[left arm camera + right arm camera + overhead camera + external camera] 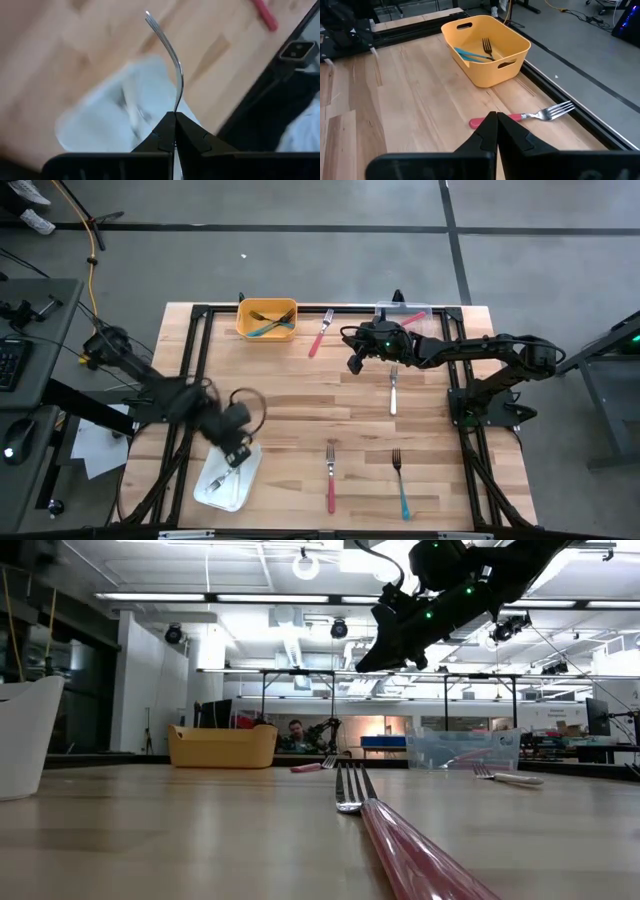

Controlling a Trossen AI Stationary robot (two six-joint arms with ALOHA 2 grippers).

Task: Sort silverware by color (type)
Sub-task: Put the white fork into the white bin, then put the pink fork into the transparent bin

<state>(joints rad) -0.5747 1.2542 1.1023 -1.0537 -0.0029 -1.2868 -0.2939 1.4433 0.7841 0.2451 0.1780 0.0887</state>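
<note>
While left tool (175, 131) clamps a fork (172, 60) above the white tray (222, 490), seemingly white-handled, right tool (496, 131) hovers closed, empty.

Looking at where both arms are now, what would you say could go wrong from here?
The left gripper pinches a white-handled fork only by its thin handle, over the white tray; it may twist or slip and land outside. The right gripper, shut and empty, hangs above the red fork near the table's back rail, so a poor grasp could push it off the edge. The yellow bin is close and could be bumped.
</note>
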